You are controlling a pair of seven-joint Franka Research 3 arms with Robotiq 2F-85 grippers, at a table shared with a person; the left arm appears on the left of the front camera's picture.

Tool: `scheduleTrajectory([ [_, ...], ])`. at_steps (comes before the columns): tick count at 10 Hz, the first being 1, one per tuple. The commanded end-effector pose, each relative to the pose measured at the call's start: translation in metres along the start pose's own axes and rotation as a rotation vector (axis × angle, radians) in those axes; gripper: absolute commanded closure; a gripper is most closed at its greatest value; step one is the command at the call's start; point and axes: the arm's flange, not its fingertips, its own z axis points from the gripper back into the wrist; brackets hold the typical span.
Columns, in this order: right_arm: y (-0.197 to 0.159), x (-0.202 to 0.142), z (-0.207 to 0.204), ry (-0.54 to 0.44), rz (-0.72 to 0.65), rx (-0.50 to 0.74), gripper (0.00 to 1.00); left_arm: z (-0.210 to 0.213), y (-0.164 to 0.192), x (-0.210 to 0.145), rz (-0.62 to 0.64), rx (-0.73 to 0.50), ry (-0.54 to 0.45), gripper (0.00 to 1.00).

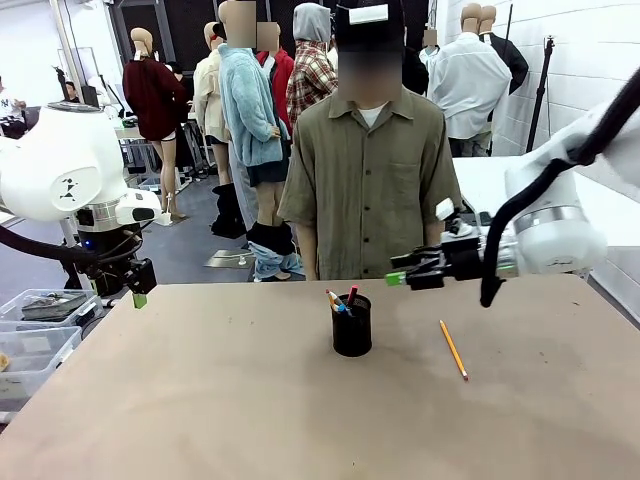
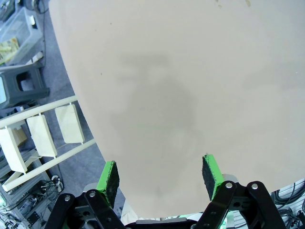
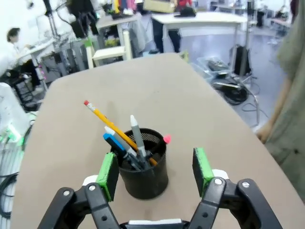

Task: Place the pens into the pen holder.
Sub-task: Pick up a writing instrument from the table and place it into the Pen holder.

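Most pens [image 3: 137, 138] already stand in the pen holder [image 1: 352, 332], mid-frame; one orange pencil [image 1: 453, 349] lies right of it on the tabletop [image 1: 200, 400]. Left end effector [image 2: 159, 174] and right end effector [image 3: 155, 162] gape, empty.

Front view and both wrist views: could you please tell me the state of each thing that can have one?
pen holder: upright on the table, partly filled.
pens in the holder: leaning, ends above the rim.
orange pencil: lying flat on the table, outside the holder.
left pincer: open, empty.
right pincer: open, empty, clear of the holder.
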Motion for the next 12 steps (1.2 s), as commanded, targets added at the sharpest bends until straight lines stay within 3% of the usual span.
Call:
scheduleTrajectory([
  [1, 0.024, 0.009, 0.044, 0.058, 0.003, -0.144, 0.22, 0.0, 0.002, 0.0, -0.011, 0.016, -0.013, 0.08],
  [4, 0.04, 0.028, 0.089, 0.152, -0.101, -0.282, 0.22, 0.0, 0.002, 0.0, -0.011, 0.016, -0.013, 0.08],
  [5, 0.046, 0.039, 0.099, 0.228, -0.155, -0.308, 0.22, 0.0, 0.002, 0.0, -0.011, 0.016, -0.013, 0.08],
  [9, 0.045, 0.092, 0.105, 0.606, -0.344, -0.439, 0.22, 0.0, 0.002, 0.0, -0.011, 0.016, -0.013, 0.08],
  [11, 0.039, 0.117, 0.086, 0.882, -0.441, -0.453, 0.22, 0.0, 0.002, 0.0, -0.011, 0.016, -0.013, 0.08],
  [12, 0.037, 0.122, 0.073, 0.95, -0.462, -0.442, 0.22, 0.0, 0.002, 0.0, -0.011, 0.016, -0.013, 0.08],
])
